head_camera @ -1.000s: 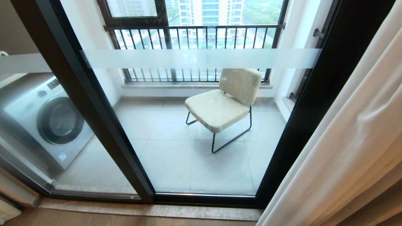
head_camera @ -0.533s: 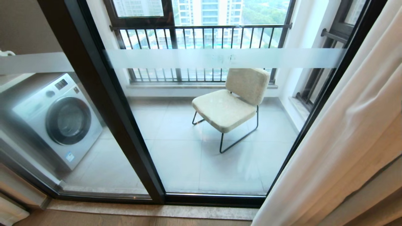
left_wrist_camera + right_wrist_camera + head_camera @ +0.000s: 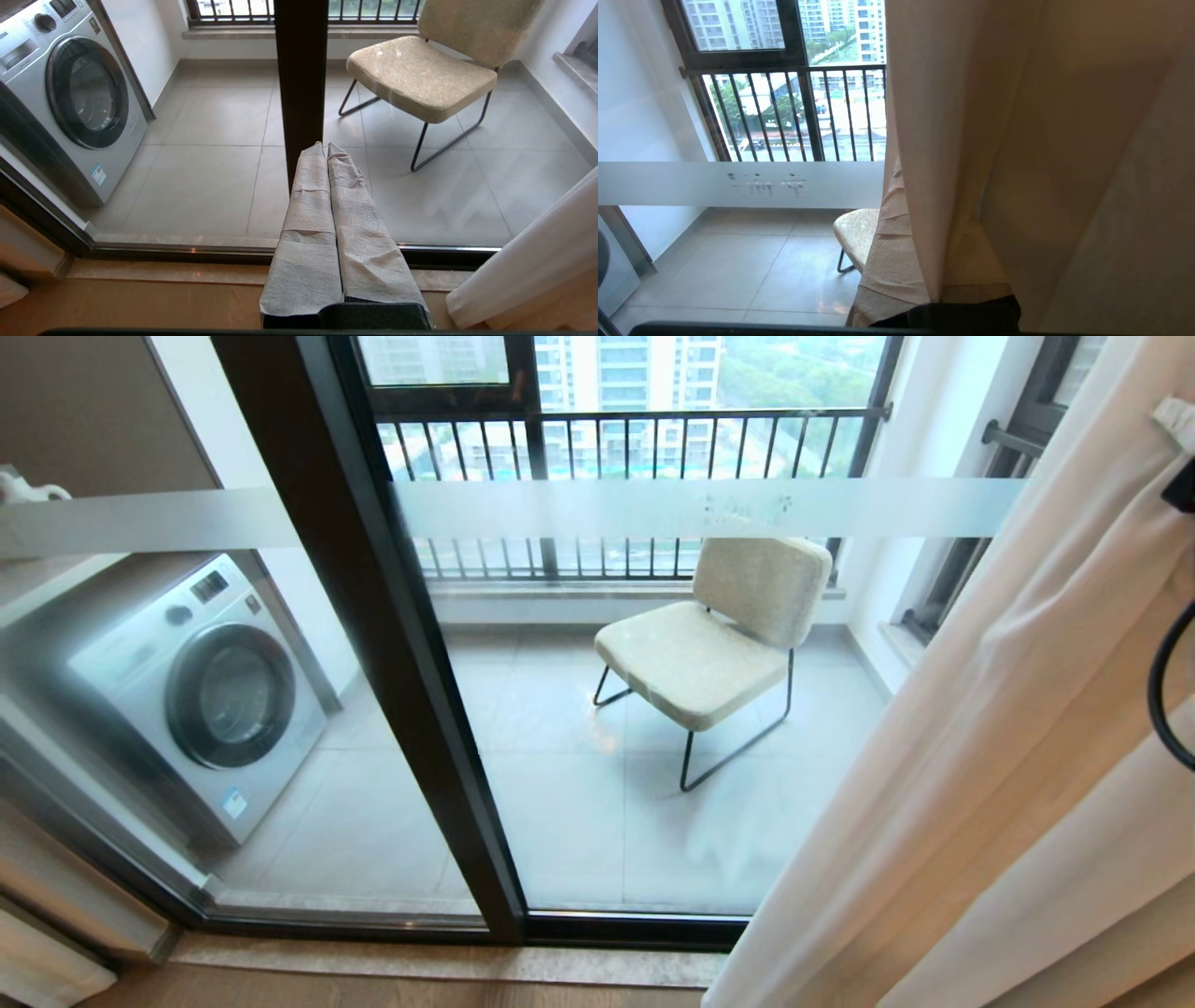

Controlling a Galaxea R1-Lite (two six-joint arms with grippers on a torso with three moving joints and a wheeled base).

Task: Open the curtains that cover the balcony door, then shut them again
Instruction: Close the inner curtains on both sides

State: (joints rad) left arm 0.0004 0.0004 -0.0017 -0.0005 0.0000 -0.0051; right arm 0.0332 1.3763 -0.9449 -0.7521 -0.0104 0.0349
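Faint, unreadable characters on the balcony door's (image 3: pixel 597 509) frosted band (both grippers clenched, left gripper (image 3: pixel 327 149) empty).

the curtains (image 3: pixel 1008 728) and the balcony door (image 3: pixel 392 644) block any reach forward.

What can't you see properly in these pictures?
- Right gripper: right wrist view, the curtain drapes over its fingers, hiding the tips.
- Chair: same view, mostly behind that curtain.
- Washing machine: head view, hazy behind the glass door.
- Marks on the frosted band: too faint to read.
- Left gripper: absent from the head view.
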